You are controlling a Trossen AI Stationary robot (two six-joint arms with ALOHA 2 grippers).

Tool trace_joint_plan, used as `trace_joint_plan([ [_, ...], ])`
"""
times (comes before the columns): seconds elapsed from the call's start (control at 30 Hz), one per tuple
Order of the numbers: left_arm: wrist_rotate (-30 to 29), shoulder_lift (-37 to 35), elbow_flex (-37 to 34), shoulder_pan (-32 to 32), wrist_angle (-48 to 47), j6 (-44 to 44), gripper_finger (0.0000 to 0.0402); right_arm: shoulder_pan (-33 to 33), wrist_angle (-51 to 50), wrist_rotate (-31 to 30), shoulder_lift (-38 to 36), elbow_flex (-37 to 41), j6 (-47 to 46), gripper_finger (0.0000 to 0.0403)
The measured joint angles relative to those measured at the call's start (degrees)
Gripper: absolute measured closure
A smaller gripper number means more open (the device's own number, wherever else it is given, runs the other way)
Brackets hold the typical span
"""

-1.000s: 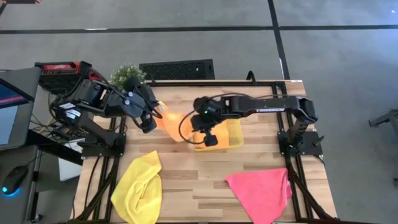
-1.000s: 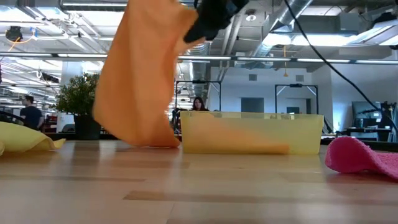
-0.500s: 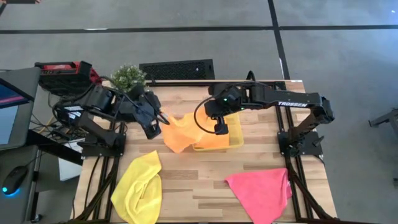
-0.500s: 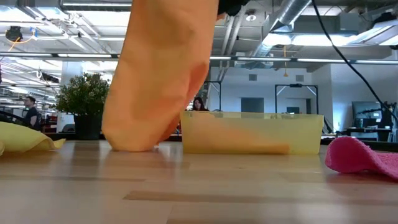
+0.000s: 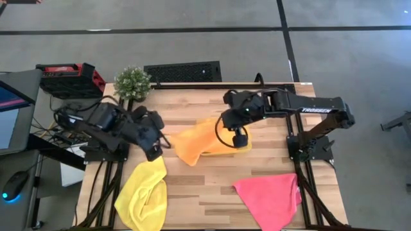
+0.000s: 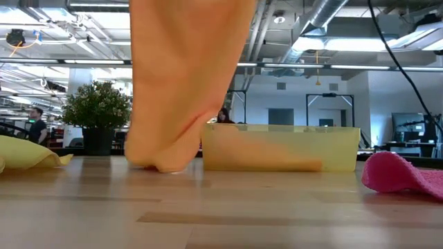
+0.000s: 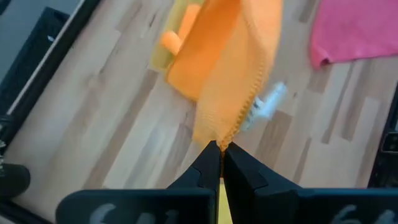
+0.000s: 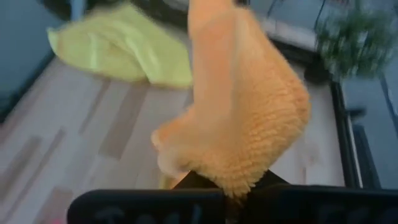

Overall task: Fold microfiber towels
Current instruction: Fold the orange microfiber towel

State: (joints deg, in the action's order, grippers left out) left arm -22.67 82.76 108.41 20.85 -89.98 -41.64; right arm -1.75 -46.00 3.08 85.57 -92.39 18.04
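The floor [image 5: 192, 38] was grey concrete crossed by dark lines. Beyond the wooden table [image 5: 192, 186] lay an open hall with exposed ceiling ducts [image 6: 325, 14], strip lights, and a potted plant [image 6: 97, 114] near the table's far left corner.

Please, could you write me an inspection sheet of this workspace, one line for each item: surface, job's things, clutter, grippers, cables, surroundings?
Surface: wooden table, bare between the cloths.
Job's things: orange towel held up between both arms, its low end touching the table; yellow towel crumpled at the near left; pink towel at the near right; another orange cloth lies in the yellow tray.
Clutter: nothing seen.
Grippers: left gripper shut on the orange towel's edge; right gripper shut on its other end, above the tray.
Cables: a black cable loops beside the right arm.
Surroundings: potted plant at the far left corner; a person far behind.
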Motion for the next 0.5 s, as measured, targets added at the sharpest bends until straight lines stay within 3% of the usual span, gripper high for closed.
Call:
trace_joint_plan([
  [0.2, -5.6, -2.2, 0.0, 2.5, -0.1, -4.2, 0.0401, -0.6, 2.6, 0.0, -0.1, 0.0, 0.2, 0.0395],
  [0.5, -4.6, -3.0, -0.2, 2.6, 0.1, -1.5, 0.0401, 1.0, 7.6, 0.0, 5.0, 0.1, 0.5, 0.0388],
])
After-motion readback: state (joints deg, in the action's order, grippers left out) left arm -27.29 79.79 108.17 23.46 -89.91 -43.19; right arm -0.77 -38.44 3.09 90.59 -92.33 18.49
